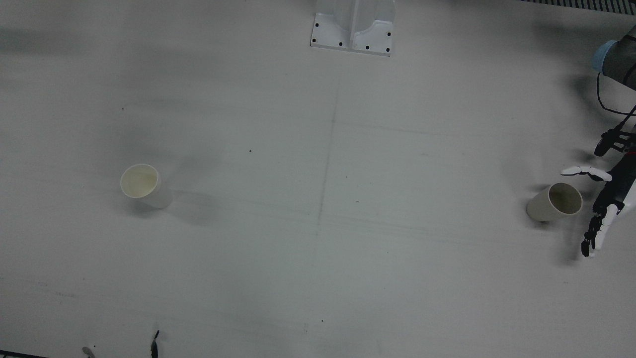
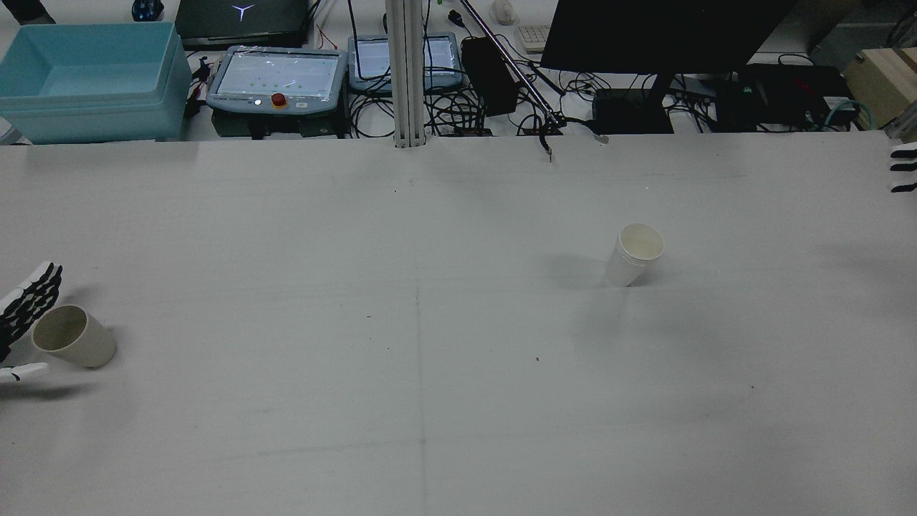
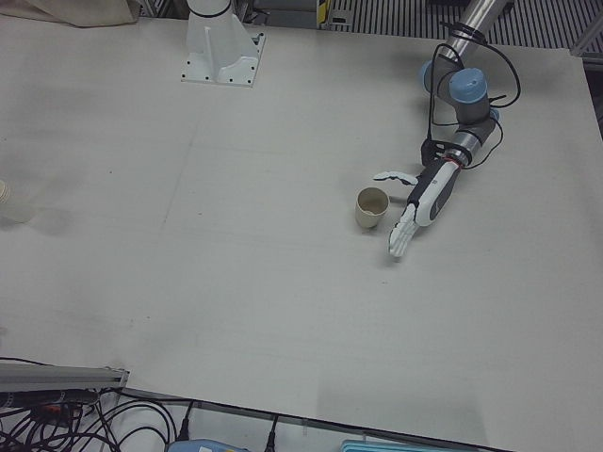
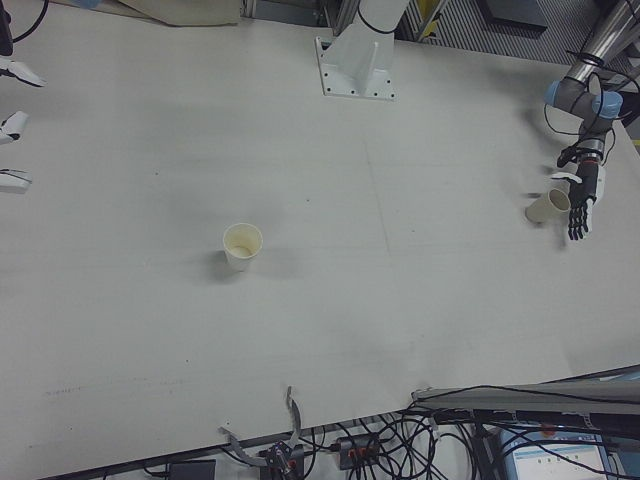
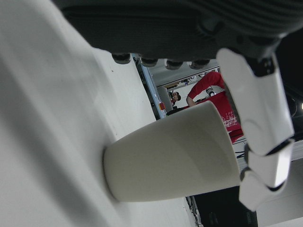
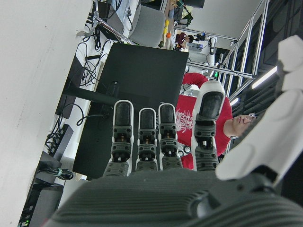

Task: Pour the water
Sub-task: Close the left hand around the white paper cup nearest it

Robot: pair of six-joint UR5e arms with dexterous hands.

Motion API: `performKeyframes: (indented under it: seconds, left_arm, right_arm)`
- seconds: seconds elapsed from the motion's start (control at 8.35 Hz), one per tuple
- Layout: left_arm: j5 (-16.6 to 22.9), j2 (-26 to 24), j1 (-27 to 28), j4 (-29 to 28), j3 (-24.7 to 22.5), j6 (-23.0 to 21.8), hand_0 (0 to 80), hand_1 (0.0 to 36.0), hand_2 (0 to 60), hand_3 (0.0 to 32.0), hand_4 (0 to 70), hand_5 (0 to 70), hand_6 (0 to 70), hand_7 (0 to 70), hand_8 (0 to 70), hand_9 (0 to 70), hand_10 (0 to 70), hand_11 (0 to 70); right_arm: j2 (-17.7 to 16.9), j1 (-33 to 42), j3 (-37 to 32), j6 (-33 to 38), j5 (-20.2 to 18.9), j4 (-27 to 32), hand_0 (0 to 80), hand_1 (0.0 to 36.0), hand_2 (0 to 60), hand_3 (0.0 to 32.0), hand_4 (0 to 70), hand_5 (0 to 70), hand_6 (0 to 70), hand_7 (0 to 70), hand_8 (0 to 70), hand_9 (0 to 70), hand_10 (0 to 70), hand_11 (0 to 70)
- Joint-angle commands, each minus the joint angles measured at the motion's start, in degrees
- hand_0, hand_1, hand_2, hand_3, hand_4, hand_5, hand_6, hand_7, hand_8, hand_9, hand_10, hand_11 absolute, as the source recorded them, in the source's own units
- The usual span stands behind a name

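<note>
Left hand (image 3: pixel 419 202): fingers spread, holding nothing, just beside grey cup (image 3: pixel 371 207).
Grey cup: upright on table (image 1: pixel 318 209), left side.
Right hand (image 4: pixel 10 125): fingers apart, empty, at table's edge.
White cup (image 1: pixel 144 185): upright, well apart from both hands.

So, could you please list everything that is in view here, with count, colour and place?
Cup: 1, beige, upright, table edge beside left hand.
Paper cup: 1, white, upright, right arm's half of the table.
Table: 1, white.
Bin: 1, light blue, behind the table.
Pendants: 2, grey, beside the bin.
Monitor: 1, black, behind the table.
Person: 1, red shirt, background.
Left hand: open, beside the cup.
Right hand: open, far from the paper cup.
</note>
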Motion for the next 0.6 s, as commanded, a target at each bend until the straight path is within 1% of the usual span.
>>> performKeyframes:
  seconds: [0.0,0.24,0.48]
  left_arm:
    - [-0.14,-0.18,0.15,0.05,-0.21,3.7,46.1,16.3,21.6,6.2,0.0,0.0,0.0,0.0,0.0,0.0,0.0,0.0]
    - [0.12,-2.19,0.16,0.93,-0.3,5.45,46.0,15.8,21.1,6.0,0.0,0.0,0.0,0.0,0.0,0.0,0.0,0.0]
    - [0.12,-3.52,0.24,2.07,-0.3,5.47,46.0,15.8,20.8,5.6,0.3,0.0,0.0,0.0,0.0,0.0,0.0,0.0]
  right_arm:
    - [-0.26,0.0,0.47,0.09,0.0,0.0,38.1,5.0,25.8,0.0,41.6,48.0,25.9,27.6,21.4,30.3,23.4,33.7]
    - [-0.35,0.0,0.56,0.26,0.0,0.0,38.1,5.1,25.6,0.0,41.0,47.3,25.6,27.4,20.8,29.6,23.2,33.4]
    - [-0.87,0.0,1.17,0.26,0.0,0.0,38.3,5.3,25.2,0.0,39.5,46.3,24.8,26.0,20.1,28.6,22.7,32.7]
